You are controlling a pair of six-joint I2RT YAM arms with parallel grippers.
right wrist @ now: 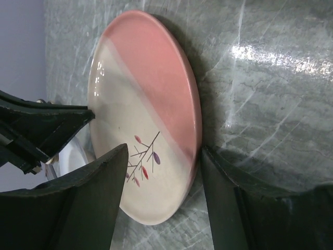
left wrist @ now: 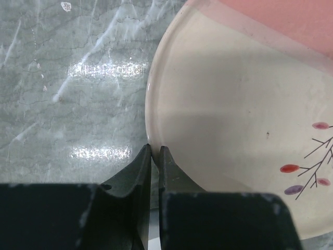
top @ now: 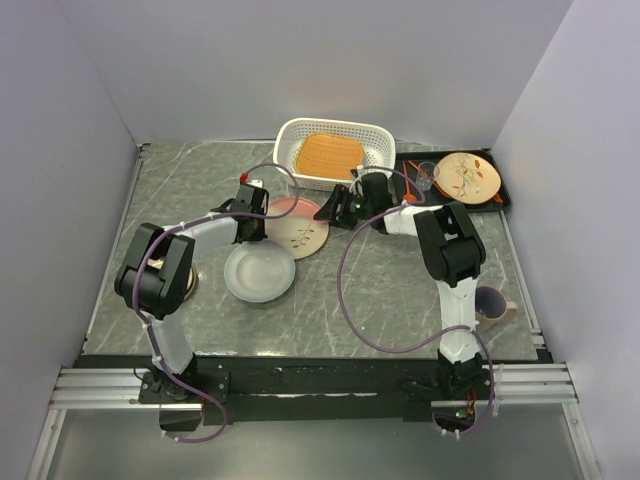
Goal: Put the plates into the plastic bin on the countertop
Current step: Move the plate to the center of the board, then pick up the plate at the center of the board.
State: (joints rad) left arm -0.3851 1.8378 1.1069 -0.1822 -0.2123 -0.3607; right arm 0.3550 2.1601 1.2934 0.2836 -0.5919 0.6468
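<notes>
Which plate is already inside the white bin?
The orange rounded-square plate; it lies in the white bin. The pink-and-cream sprig plate and the plain pale plate are out on the countertop, the leaf-marked plate on the black tray.

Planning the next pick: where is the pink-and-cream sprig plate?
Top view, centre: the round pink-and-cream plate with a sprig sits just in front of the white lattice plastic bin, with the plain white plate at its near left.

My right pincer (right wrist: 164,151) is matt black plastic; the pink-and-cream plate (right wrist: 151,104) looks smooth, glossy, glazed like ceramic; the veined surface (right wrist: 270,94) gleams, polished like marble.
</notes>
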